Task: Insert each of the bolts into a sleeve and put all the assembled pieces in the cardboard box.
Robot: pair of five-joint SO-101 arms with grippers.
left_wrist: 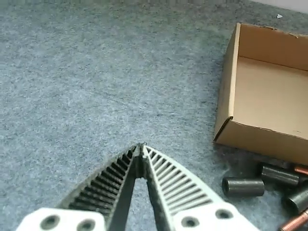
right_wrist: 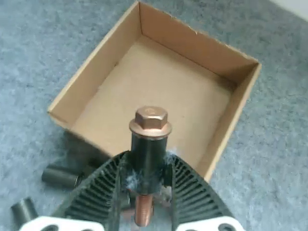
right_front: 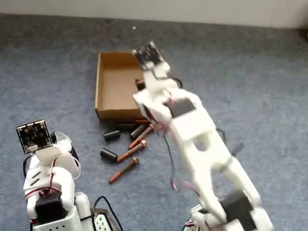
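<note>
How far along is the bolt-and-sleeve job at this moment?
Done: one bolt sits in a sleeve. In hand: the right gripper holds that assembled piece at the cardboard box, whose visible floor is bare. Remaining: loose bolts and sleeves lie on the carpet beside the box; the left gripper is shut, empty.

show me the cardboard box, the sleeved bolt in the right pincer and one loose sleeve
cardboard box (right_wrist: pixel 159 82): right wrist view, bare floor inside.
sleeved bolt (right_wrist: pixel 150 118): right wrist view, copper hex head.
loose sleeve (left_wrist: pixel 243 186): left wrist view, dark side wall.
</note>
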